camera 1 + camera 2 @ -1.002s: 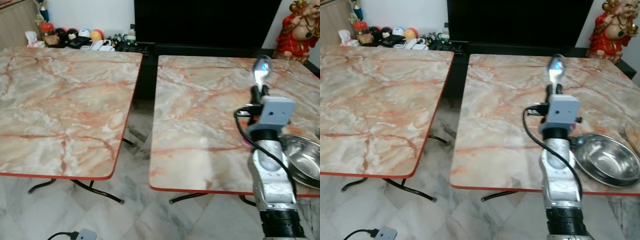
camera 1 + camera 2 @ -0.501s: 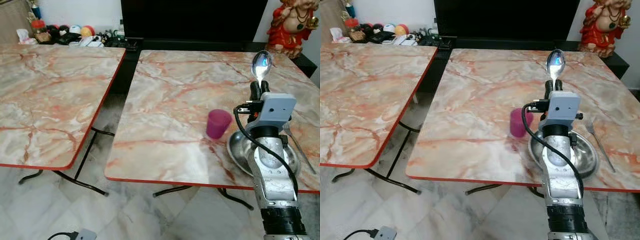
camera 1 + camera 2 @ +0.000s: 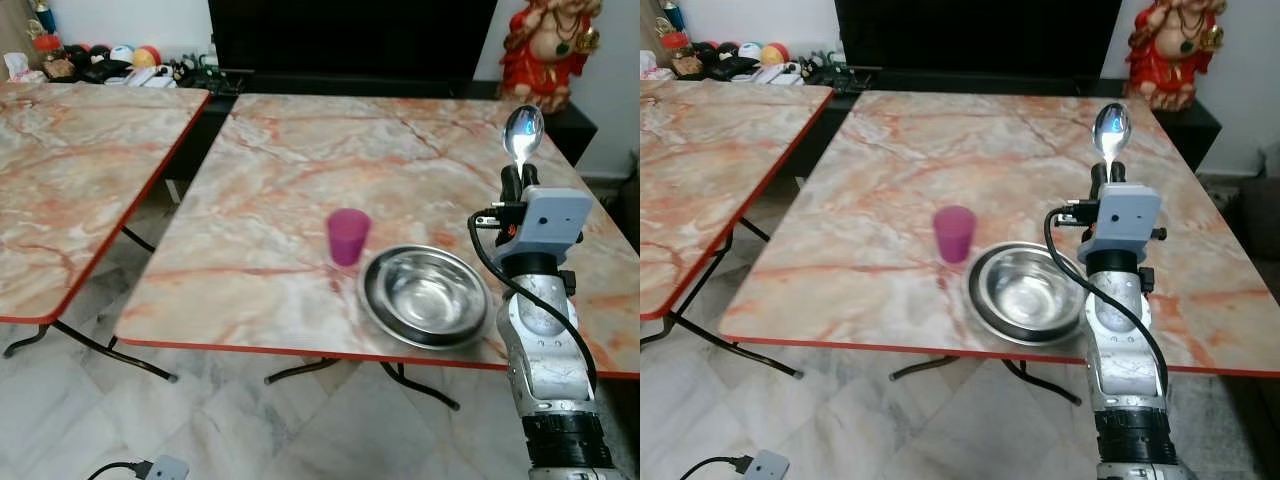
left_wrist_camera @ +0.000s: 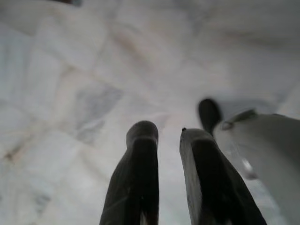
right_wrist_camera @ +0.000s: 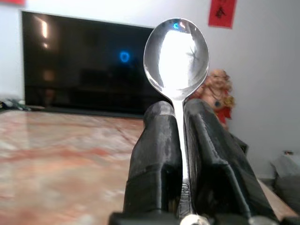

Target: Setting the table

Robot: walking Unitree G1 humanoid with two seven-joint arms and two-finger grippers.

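The spoon (image 5: 177, 61) shows just its bowl and a sliver of neck; the rest of the handle is buried between the right gripper's (image 5: 180, 140) jaws. The second bench (image 3: 70, 170) runs off the left edge. The red statue (image 3: 543, 50) loses its head at the top. The clutter (image 3: 90, 66) by the far wall is too small to name. The floor (image 4: 70, 93) under the left gripper (image 4: 168, 136) is a blur.

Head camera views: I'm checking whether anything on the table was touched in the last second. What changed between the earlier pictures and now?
Only the whole robot moved right: the whole scene slid left, bringing the purple cup and steel bowl fully into sight. Nothing was picked up or let go. The right gripper stays raised and clamped on the upright spoon; the left gripper hangs over the floor.
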